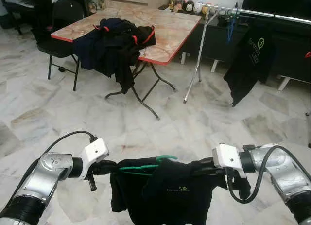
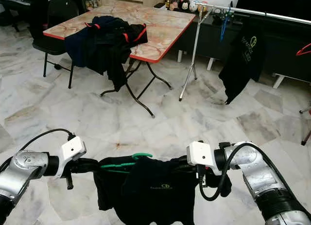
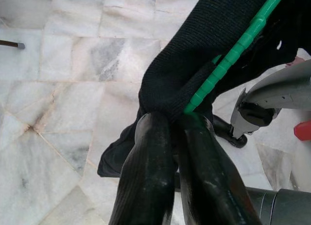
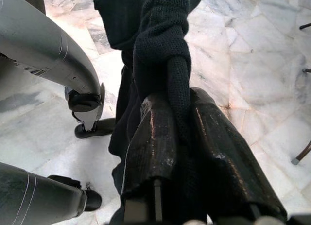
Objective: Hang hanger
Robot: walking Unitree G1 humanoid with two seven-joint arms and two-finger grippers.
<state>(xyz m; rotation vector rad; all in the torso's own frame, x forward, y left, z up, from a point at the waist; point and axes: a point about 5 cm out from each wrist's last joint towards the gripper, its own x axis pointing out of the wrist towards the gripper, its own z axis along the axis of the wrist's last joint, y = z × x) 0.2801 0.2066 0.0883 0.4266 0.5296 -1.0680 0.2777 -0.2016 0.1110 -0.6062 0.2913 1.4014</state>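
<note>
A green hanger [image 1: 146,165] carries a black T-shirt [image 1: 170,193] with a small logo, held low in front of me between both arms. My left gripper [image 1: 108,167] is shut on the hanger's end and the shirt's shoulder; the left wrist view shows the green hanger [image 3: 233,52] running out from between the closed fingers [image 3: 150,152]. Pinching the cloth at the shirt's other shoulder, my right gripper [image 1: 204,166] is also shut, with black fabric [image 4: 160,30] bunched between its fingers [image 4: 150,132]. The clothes rack rail [image 1: 262,12] stands far ahead to the right.
Another black shirt [image 1: 250,60] and a blue hanger [image 1: 232,21] hang on the rail, whose slanted leg [image 1: 197,64] reaches the floor. A folding table [image 1: 170,25] with a pile of dark clothes [image 1: 116,40] and a black chair [image 1: 58,25] stand ahead left. Marble floor lies between.
</note>
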